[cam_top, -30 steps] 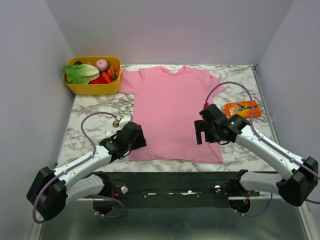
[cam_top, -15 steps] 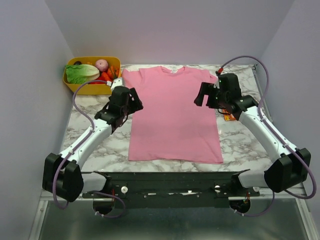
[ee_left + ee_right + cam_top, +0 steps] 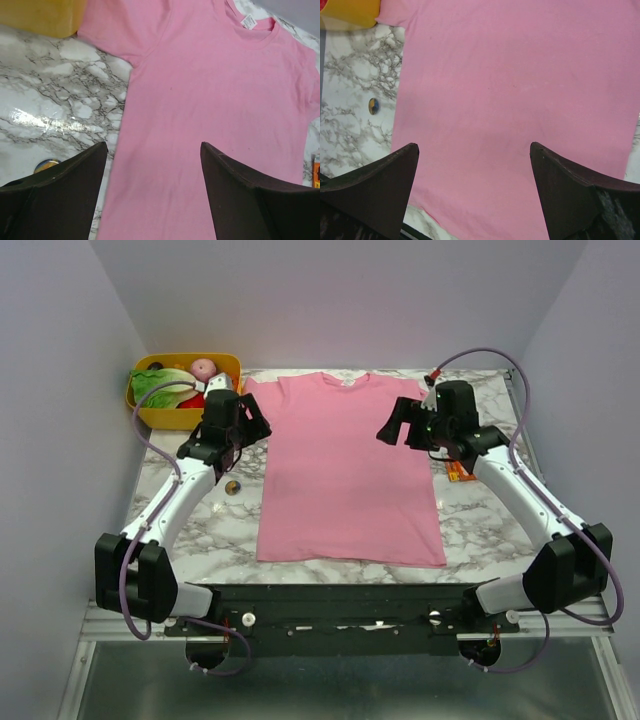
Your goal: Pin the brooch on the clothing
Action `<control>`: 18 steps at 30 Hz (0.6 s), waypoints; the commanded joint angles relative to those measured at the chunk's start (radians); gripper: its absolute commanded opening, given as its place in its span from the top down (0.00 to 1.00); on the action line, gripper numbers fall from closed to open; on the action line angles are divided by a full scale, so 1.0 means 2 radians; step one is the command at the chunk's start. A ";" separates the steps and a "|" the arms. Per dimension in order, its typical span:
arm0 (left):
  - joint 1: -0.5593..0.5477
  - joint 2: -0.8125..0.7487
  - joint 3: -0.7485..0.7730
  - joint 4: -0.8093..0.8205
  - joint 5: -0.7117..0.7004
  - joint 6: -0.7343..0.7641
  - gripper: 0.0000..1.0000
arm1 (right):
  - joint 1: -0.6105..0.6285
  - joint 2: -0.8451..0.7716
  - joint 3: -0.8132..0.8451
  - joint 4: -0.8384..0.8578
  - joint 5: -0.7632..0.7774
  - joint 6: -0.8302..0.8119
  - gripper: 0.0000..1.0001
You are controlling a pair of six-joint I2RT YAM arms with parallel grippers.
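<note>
- Tools first: the left tool (image 3: 152,150) is spread wide with nothing between its fingers. It hangs over the left-sleeve side of the clothing (image 3: 345,475). The right tool (image 3: 472,147) is also released and bare, above the right shoulder area.
- The clothing lies flat on the marble surface (image 3: 190,530), neck turned away from the arm bases, with nothing pinned to it.
- The brooch (image 3: 232,487) sits on the bare surface just beside the left edge of the clothing, not touching it. It lies nearer the bases than the left tool and is untouched.
- Step in hand, as I judge it: the approach before the pick, with no part of the pinning done.
- The next move calls for the left tool, the closer one, to draw back over the brooch and come down with its fingers narrowed. It must pinch the small, flat disc by its rim without sliding it away.
- Farther out are a yellow tub (image 3: 160,418) of vegetables at the far left and an orange packet (image 3: 460,472) under the right arm. Neither matters here.
</note>
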 commanded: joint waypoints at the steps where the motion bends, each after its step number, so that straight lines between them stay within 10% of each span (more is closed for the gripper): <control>1: 0.013 0.002 -0.021 -0.009 0.012 0.009 0.16 | -0.002 0.002 -0.019 0.010 -0.019 -0.005 0.00; 18: 0.051 0.042 -0.078 -0.071 -0.097 0.023 0.16 | -0.002 0.044 -0.084 0.014 -0.056 -0.030 0.00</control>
